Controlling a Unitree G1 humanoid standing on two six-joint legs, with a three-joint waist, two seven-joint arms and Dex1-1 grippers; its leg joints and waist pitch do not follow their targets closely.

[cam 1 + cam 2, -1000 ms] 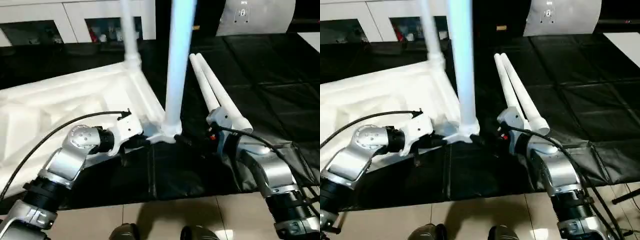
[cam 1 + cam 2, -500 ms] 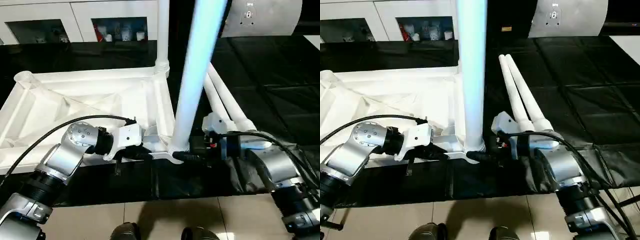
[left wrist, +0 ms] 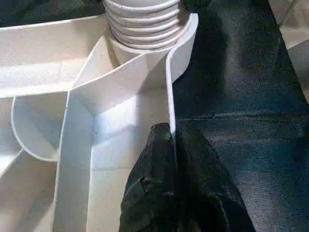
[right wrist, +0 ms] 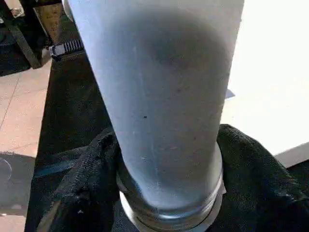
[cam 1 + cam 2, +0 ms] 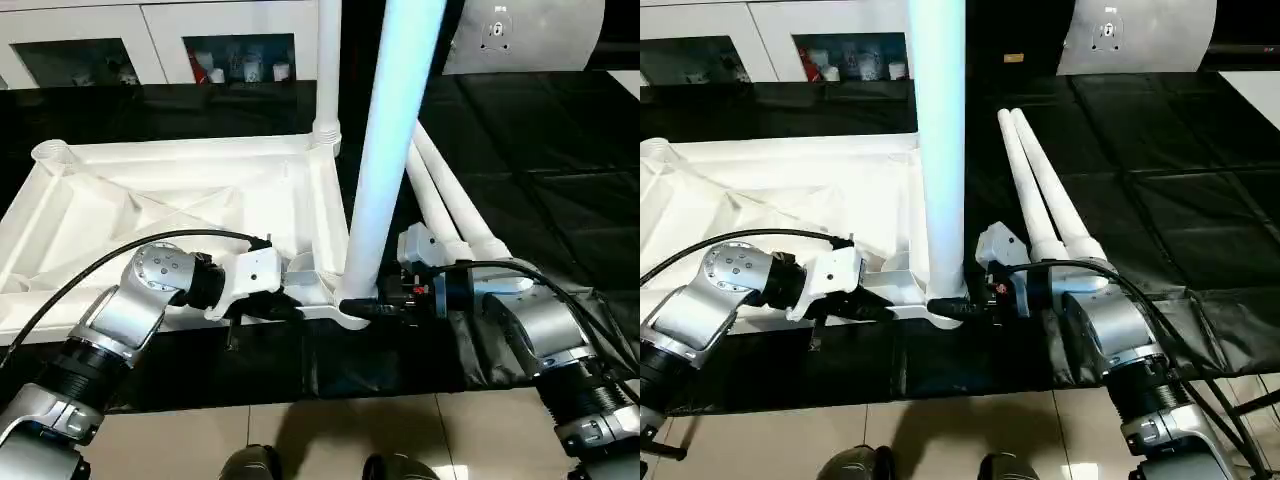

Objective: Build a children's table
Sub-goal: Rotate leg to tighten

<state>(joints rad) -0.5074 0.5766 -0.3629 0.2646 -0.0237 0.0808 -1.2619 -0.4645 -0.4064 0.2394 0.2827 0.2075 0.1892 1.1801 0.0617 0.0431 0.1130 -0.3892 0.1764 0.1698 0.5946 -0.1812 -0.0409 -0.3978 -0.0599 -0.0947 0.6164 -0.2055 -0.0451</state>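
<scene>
The white table top lies upside down on the black cover, ribs up. One leg stands in its far right corner socket. A second leg stands upright in the near right corner socket. Two more legs lie side by side on the cover to the right. My left gripper is shut on the top's thin near rim, close to that corner. My right gripper sits at the base of the near leg, with a black finger pressed against each side of it.
White cabinets with glass doors stand along the back, and a pale panel leans at the back right. The black cover ends just in front of my arms, where tiled floor and my feet show. An open corner socket sits at the far left.
The view has shifted since a second ago. My right gripper has come in to the base of the near leg and narrowed its fingers around it. The left gripper keeps its hold on the rim.
</scene>
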